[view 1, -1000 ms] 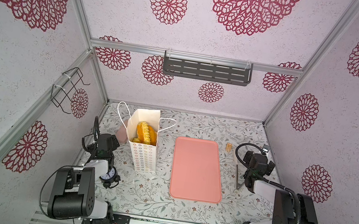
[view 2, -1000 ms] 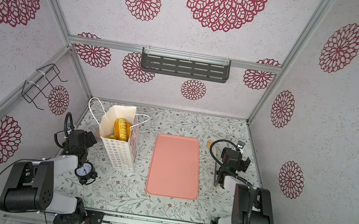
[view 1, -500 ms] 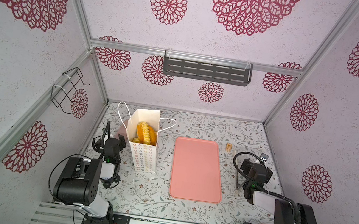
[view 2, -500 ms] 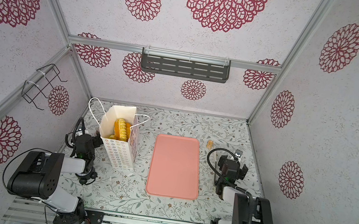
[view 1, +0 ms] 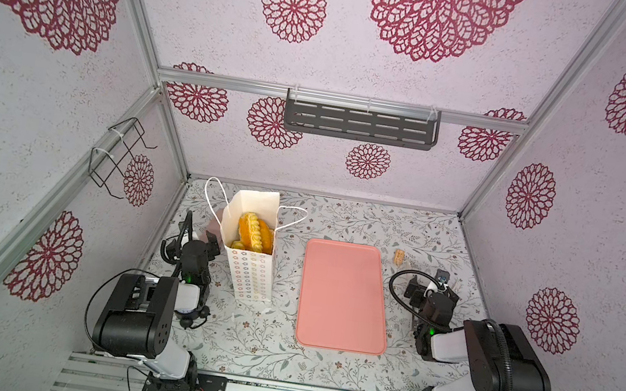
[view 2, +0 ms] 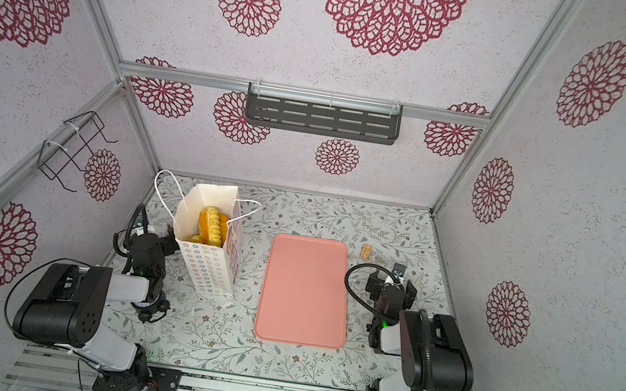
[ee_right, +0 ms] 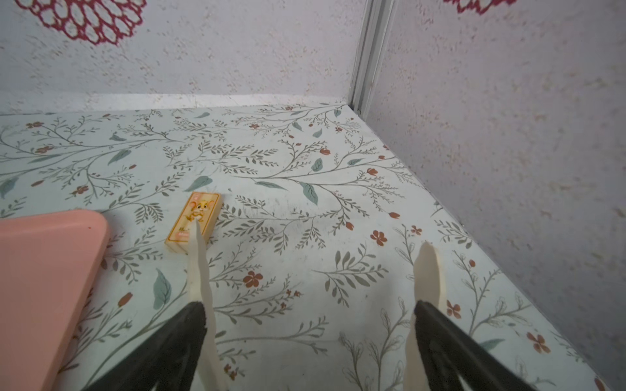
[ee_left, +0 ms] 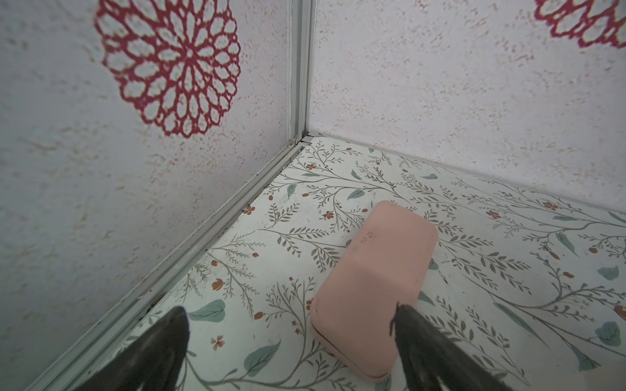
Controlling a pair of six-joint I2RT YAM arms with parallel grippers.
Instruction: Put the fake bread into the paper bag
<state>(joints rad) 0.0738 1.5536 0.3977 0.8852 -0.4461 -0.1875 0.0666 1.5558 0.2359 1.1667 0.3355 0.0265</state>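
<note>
On the left, our left gripper [ee_left: 289, 309] hovers above the table beside the paper bag [view 1: 251, 275], claw apart and empty, facing a small pink case [ee_left: 372, 287] whose faint embossed marks we cannot read. The bag stands upright with the fake bread [view 1: 253, 232] heaped inside, close to its mouth. The pink tray [view 1: 342, 295] to its right lies bare, and we see no bread loose on the table [view 1: 341, 217], so we judge the task done, or all but. Further right, a little yellow block [ee_right: 200, 206] shows a cartoon mouse; its lettering is too small to read. Our right gripper [ee_right: 311, 237] is likewise spread wide, holding nothing.
</note>
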